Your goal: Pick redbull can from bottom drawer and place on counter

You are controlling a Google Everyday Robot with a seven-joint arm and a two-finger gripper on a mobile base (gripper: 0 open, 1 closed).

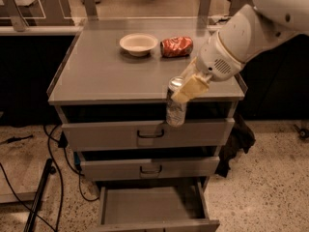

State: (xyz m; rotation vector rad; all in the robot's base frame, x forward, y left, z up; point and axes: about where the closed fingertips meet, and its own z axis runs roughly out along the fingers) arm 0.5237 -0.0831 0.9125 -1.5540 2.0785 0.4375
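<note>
My gripper [186,92] is shut on the redbull can [175,109], a slim silver can with a shiny lid. It holds the can upright in the air in front of the counter's [101,76] front edge, over the top drawer's face. The can's lid stands well above the counter top. My white arm reaches in from the upper right. The bottom drawer [153,208] stands pulled open below, its grey floor bare.
A pale bowl [138,44] and a crushed red-orange soda can [176,46] sit at the back of the counter. Two shut drawers with dark loop handles [150,134] lie under the counter. Black cables [53,178] trail on the floor at the left.
</note>
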